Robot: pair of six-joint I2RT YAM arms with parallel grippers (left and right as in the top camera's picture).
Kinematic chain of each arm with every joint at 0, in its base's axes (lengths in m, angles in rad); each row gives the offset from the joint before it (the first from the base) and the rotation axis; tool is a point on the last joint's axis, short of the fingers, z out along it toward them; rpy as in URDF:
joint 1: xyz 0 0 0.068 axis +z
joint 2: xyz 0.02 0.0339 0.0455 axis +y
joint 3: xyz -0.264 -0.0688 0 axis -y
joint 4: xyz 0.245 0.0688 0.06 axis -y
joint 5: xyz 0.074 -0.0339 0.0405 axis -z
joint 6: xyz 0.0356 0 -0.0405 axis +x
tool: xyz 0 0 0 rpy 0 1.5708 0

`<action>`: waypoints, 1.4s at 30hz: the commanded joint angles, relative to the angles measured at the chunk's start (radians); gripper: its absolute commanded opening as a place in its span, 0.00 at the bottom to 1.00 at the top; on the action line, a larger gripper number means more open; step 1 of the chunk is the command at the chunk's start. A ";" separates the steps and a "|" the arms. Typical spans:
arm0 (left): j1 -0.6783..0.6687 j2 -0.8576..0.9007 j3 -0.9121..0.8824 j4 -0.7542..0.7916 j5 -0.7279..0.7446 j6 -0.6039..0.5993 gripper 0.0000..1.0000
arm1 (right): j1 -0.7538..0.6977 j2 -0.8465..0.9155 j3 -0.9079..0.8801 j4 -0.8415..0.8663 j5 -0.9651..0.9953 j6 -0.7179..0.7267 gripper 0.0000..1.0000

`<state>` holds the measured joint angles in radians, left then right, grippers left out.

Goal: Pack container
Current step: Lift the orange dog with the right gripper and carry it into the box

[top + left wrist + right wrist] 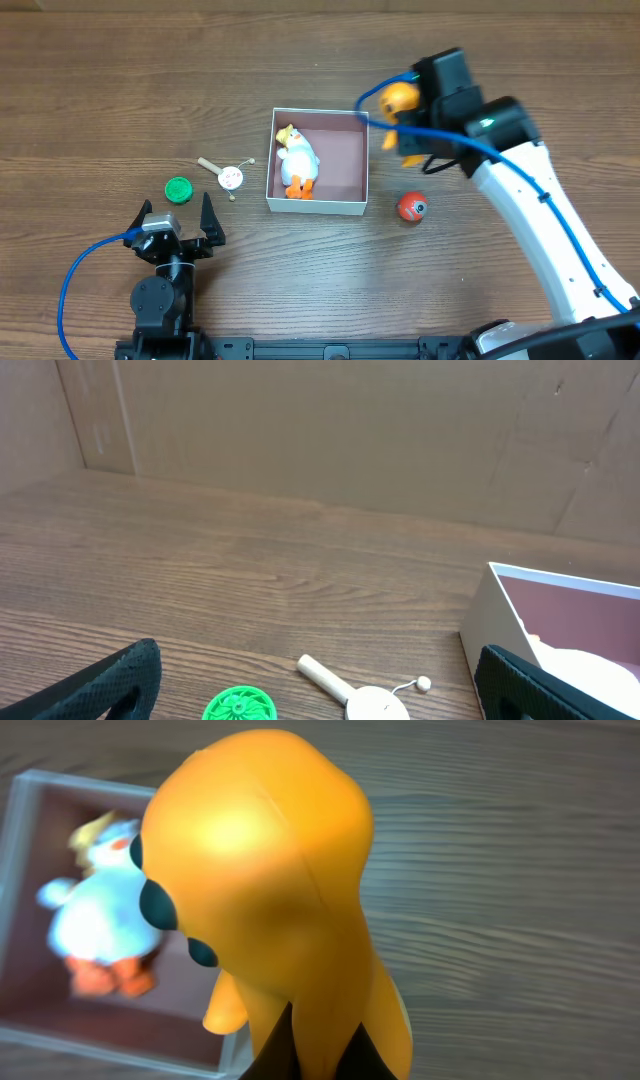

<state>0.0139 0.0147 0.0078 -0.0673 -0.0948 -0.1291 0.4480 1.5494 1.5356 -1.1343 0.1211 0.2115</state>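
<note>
The container [345, 205] is a square white-walled box with a mauve inside, mid-table; a white duck toy [298, 160] with orange feet lies in its left half. It also shows in the right wrist view [20, 830] with the duck [95, 915], and in the left wrist view [490, 625]. My right gripper [408, 120] is shut on an orange toy [398, 100], held in the air just right of the container's far right corner; the toy [270, 890] fills the right wrist view. My left gripper [178, 228] is open and empty at the front left.
A green round disc [178, 189], [240, 706] and a small wooden rattle-drum [228, 176], [370, 700] lie left of the container. A red ball toy [411, 207] lies right of the container's near corner.
</note>
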 commanded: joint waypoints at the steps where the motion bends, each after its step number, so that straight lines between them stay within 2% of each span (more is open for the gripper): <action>1: 0.006 -0.009 -0.003 0.002 -0.009 -0.009 1.00 | 0.072 -0.014 0.026 0.014 -0.011 0.055 0.04; 5: 0.006 -0.009 -0.003 0.002 -0.009 -0.009 1.00 | 0.127 -0.003 0.022 0.028 -0.010 0.042 0.04; 11: 0.006 -0.009 -0.003 0.002 -0.009 -0.009 1.00 | 0.184 0.038 0.021 0.048 -0.013 -0.121 0.04; 16: 0.006 -0.009 -0.003 0.002 -0.009 -0.009 1.00 | 0.208 0.074 0.021 0.064 -0.095 -0.338 0.04; 21: 0.006 -0.010 -0.003 0.002 -0.009 -0.009 1.00 | 0.207 0.106 0.021 0.044 -0.202 -0.620 0.04; 25: 0.006 -0.009 -0.003 0.002 -0.009 -0.009 1.00 | 0.207 0.117 0.020 0.005 -0.232 -0.852 0.04; 27: 0.006 -0.010 -0.003 0.002 -0.009 -0.009 1.00 | 0.207 0.119 0.019 -0.002 -0.232 -0.924 0.04; 32: 0.006 -0.010 -0.003 0.002 -0.009 -0.009 1.00 | 0.207 0.119 0.019 0.010 -0.232 -1.006 0.04; 42: 0.006 -0.009 -0.003 0.002 -0.009 -0.009 1.00 | 0.207 0.141 0.019 0.103 -0.272 -0.953 0.04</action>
<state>0.0139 0.0147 0.0078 -0.0673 -0.0948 -0.1291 0.6506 1.6691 1.5356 -1.0634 -0.1196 -0.7593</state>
